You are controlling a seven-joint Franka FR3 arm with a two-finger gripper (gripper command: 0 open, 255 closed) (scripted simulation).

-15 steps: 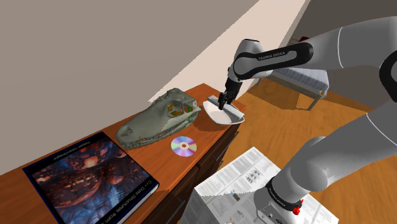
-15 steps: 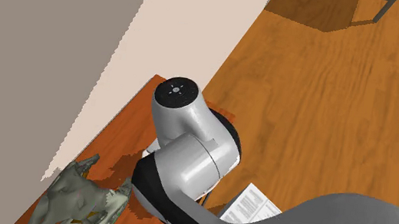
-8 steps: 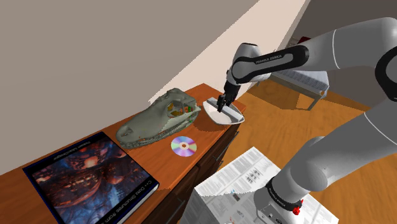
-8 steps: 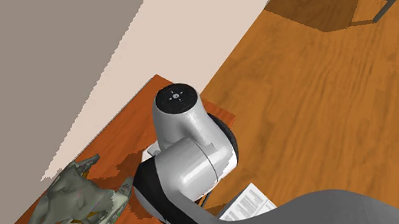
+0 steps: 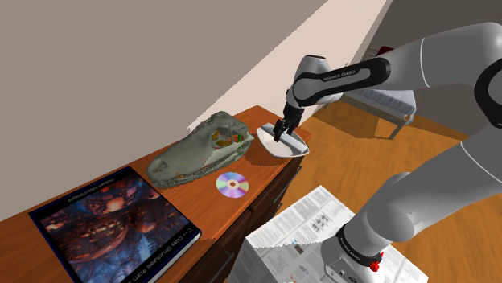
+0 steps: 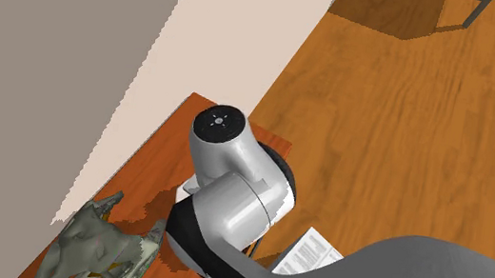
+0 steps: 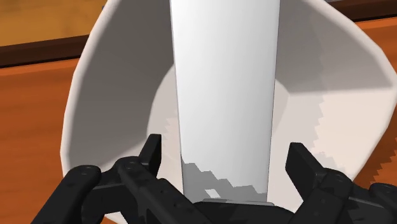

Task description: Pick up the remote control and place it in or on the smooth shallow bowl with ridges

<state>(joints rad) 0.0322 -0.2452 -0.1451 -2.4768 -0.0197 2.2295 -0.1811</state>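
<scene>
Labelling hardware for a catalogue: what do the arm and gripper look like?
The arm has white rounded links with dark joints, a black band carrying white lettering, and a red detail near its base. The gripper is all black with two blocky fingers.

On the tabletop [image 5: 201,205], from the shoulder view's left to right, lie a book [image 5: 113,221], a crocodile skull [image 5: 197,149] and a bowl [image 5: 291,149]. A disc [image 5: 232,185] lies before the skull. The remote control [image 7: 226,95] rests in the bowl, between the fingers [image 7: 151,149].
</scene>
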